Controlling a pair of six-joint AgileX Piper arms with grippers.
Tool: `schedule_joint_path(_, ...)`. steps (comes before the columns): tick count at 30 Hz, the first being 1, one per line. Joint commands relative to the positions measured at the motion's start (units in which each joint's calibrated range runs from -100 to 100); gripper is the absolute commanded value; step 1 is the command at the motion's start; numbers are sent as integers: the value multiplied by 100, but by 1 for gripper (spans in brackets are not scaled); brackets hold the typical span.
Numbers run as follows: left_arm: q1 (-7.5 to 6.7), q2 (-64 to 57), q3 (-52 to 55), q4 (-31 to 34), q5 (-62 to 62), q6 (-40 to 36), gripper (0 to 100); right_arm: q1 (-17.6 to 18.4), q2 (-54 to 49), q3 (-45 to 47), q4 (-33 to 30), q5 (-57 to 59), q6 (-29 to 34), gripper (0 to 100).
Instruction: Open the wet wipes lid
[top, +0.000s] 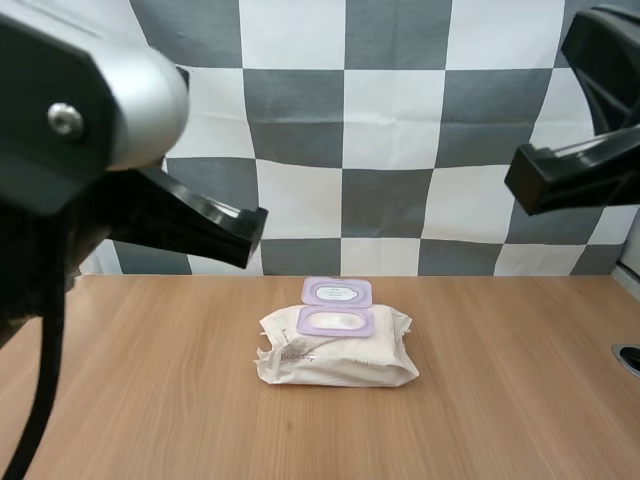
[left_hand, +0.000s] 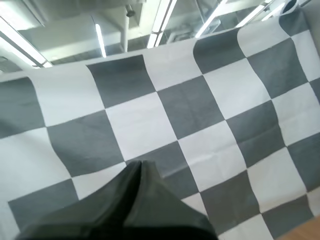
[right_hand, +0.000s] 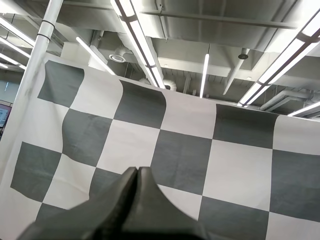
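Right now your left fingers (left_hand: 138, 175) are pressed together into 1 dark wedge, gripping nothing. Your right fingers (right_hand: 136, 175) are closed the same way, also empty. Both arms hang high above the tabletop (top: 520, 400), well apart from the pack of wet wipes (top: 340, 358), which lies near the middle of the wood. Its purple lid (top: 337, 292) is open, flipped back toward the far edge.

Left arm (top: 50, 160): your black shell, a silver rounded joint (top: 140, 100), one round screw (top: 66, 119).
Right arm (top: 605, 50): your black, angular casing.
Fingers (right_hand: 155, 210): matte black, tapered.
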Motion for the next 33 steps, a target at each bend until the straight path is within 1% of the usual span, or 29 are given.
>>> schedule_joint_path(1,1,-337,36,1170,-710,-458,0,-72,-350,471,-47,-532,1,0)
schedule_joint_path(3,50,-337,48,1499,-880,-720,0,-134,-503,882,5,-1150,1,0)
schedule_joint_path(4,84,-337,72,1542,-948,-844,0,-167,-556,1084,94,-1376,1,0)
schedule_joint_path(6,119,-337,193,1559,-1131,-957,0,-187,-611,1266,185,-1505,1,0)
schedule_joint_path(8,145,-337,680,1559,-1345,-1046,0,-225,-637,1642,242,-1554,-9,0)
schedule_joint_path(10,145,-337,1046,1559,-1541,-1056,0,-225,-637,1788,215,-1554,-29,0)
schedule_joint_path(15,145,-337,1750,1548,-1882,-1374,0,-230,-637,2192,173,-1572,-159,0)
schedule_joint_path(17,145,-337,1876,1548,-1872,-1444,0,-233,-637,2357,238,-1572,-105,0)
schedule_joint_path(22,145,-486,1890,1558,-1858,-1610,0,-267,-746,2389,297,-1539,-81,0)
schedule_joint_path(26,145,-620,1906,1571,-1322,-1610,0,-267,-746,2389,324,-1181,-81,0)
schedule_joint_path(29,145,-620,1989,1560,-1190,-1610,0,-270,-746,2389,252,-439,-81,0)
schedule_joint_path(31,145,-620,2167,1560,-1693,-1610,0,-270,-746,2389,199,88,-81,0)
schedule_joint_path(33,145,-620,2550,1549,-2628,-1628,0,-270,-746,2516,160,219,-81,0)
